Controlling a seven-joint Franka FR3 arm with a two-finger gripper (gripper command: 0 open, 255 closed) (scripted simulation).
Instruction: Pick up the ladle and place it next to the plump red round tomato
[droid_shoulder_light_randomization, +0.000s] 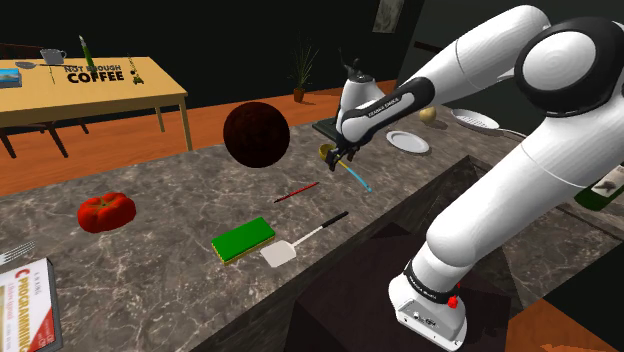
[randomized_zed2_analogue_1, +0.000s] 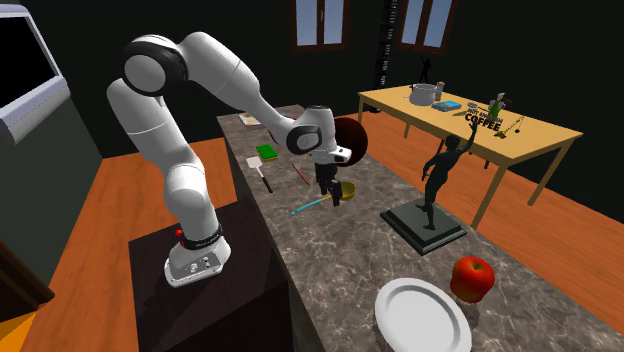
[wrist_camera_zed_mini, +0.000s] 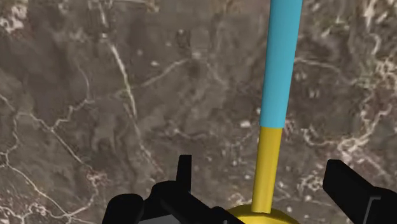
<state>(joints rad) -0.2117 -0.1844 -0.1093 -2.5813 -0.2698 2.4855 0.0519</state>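
The ladle has a yellow bowl (droid_shoulder_light_randomization: 327, 151) and a blue handle (droid_shoulder_light_randomization: 359, 179), and it lies on the dark marble counter (droid_shoulder_light_randomization: 180, 280). My gripper (droid_shoulder_light_randomization: 343, 156) hangs just over the ladle's bowl end, open. In the wrist view the blue and yellow handle (wrist_camera_zed_mini: 278, 76) runs between the spread fingers (wrist_camera_zed_mini: 184, 167), which do not touch it; the gripper (wrist_camera_zed_mini: 259, 164) holds nothing. The second exterior view shows the gripper (randomized_zed2_analogue_1: 328, 190) beside the yellow bowl (randomized_zed2_analogue_1: 347, 189). The red tomato (droid_shoulder_light_randomization: 105, 212) sits far off toward the shoulder view's left.
On the counter between ladle and tomato lie a dark brown ball (droid_shoulder_light_randomization: 256, 134), a red pencil (droid_shoulder_light_randomization: 296, 192), a white spatula (droid_shoulder_light_randomization: 300, 240) and a green block (droid_shoulder_light_randomization: 243, 240). A white plate (droid_shoulder_light_randomization: 408, 141), a dark statue (randomized_zed2_analogue_1: 435, 185) and a red apple (randomized_zed2_analogue_1: 472, 277) stand on the ladle's other side.
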